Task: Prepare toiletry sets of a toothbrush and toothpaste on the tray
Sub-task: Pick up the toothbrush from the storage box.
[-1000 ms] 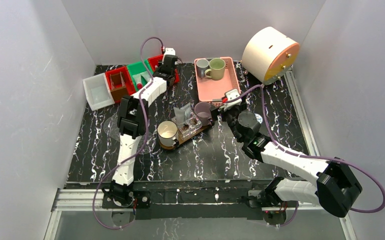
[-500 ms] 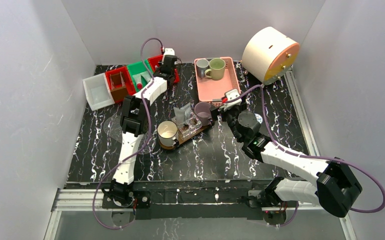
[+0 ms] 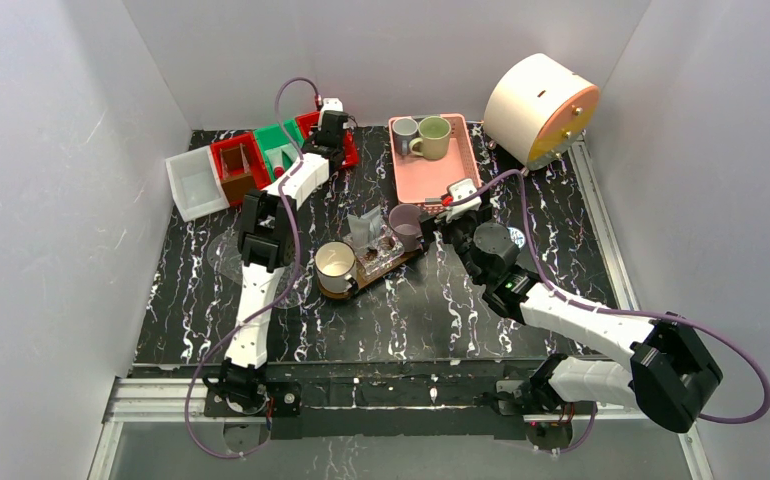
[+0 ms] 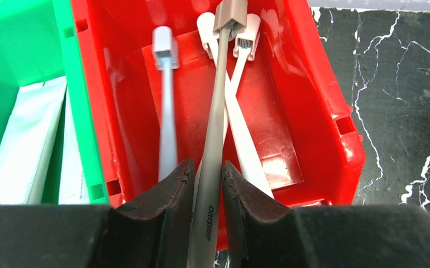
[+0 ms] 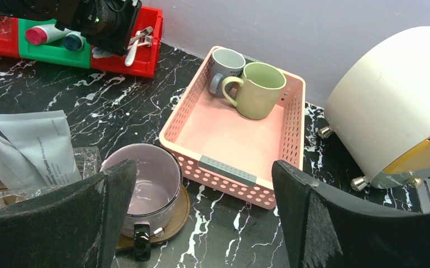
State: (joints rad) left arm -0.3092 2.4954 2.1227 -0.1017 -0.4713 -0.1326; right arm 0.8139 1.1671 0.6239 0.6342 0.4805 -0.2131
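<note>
Bins of plastic stand in a row at the far left. In the green plastic bin (image 4: pixel 23 44) I see white tubes (image 4: pixel 20 145). Just beside it is the red plastic bin (image 4: pixel 319 100). My left gripper (image 4: pixel 204 184) is at this red bin, and its jaws are closing around the handle of a slender beige toothbrush (image 4: pixel 219 106), which crosses over two white toothbrushes (image 4: pixel 249 151).

Near the middle, the flat oblong dark-brown wooden tray (image 5: pixel 175 216) carries a cream mug (image 3: pixel 335 265) at its left end, clear plastic bags (image 5: pixel 34 145) in the middle and a lilac mug (image 5: pixel 146 187) at its right end. My right gripper (image 5: pixel 201 184) hovers just beside the lilac mug, with its jaws wide apart and nothing between them.

Further right, the pink slatted plastic basket (image 5: pixel 240 190) contains a grey mug (image 5: pixel 224 64) and a pale green mug (image 5: pixel 260 89), which touch each other.
</note>
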